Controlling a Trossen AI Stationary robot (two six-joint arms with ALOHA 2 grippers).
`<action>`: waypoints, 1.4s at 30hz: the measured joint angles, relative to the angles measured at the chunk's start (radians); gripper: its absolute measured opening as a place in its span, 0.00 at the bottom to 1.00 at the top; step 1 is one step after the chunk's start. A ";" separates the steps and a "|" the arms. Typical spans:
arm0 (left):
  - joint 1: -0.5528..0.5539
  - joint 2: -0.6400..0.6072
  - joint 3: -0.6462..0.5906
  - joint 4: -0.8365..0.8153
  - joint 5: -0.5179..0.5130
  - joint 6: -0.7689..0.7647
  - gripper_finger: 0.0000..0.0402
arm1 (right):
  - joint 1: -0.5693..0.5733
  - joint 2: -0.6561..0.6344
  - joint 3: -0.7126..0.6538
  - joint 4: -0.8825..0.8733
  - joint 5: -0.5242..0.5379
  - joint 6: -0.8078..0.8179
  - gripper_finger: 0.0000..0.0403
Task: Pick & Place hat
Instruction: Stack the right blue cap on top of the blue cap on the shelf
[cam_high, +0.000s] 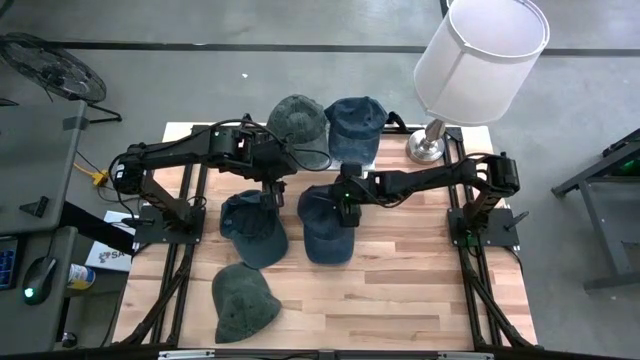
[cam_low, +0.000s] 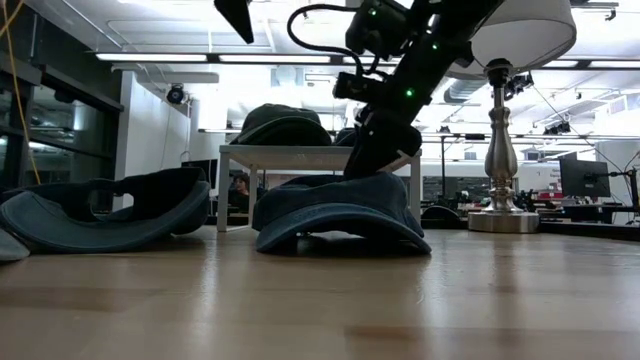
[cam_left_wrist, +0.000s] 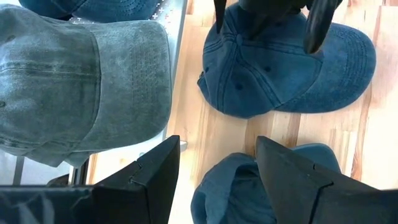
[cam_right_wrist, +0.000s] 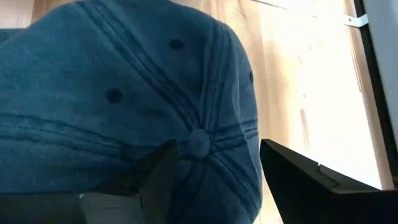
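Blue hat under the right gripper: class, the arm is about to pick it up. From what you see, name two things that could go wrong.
1. The right gripper stands open over the crown of the blue hat; soft cloth may bunch, so the fingers could pinch only a fold and slip off.
2. The left gripper, also open, hovers close by above the second blue hat. With both arms so near, a lift could probably clip one on the other.

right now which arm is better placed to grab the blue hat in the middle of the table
Right. The right claw hangs open directly over the crown of the middle blue hat, fingers straddling its top button. The left claw is open too, but sits over the other blue hat.
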 joint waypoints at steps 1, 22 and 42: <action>0.000 0.000 0.000 0.000 0.000 0.000 0.51 | 0.000 0.000 0.000 -0.003 0.000 0.000 0.55; 0.000 0.000 0.000 -0.001 0.002 -0.008 0.51 | 0.025 0.002 -0.001 -0.119 0.000 0.050 0.24; 0.000 0.000 0.000 0.042 0.039 -0.060 0.51 | 0.311 -0.047 0.000 -0.289 -0.041 0.390 0.00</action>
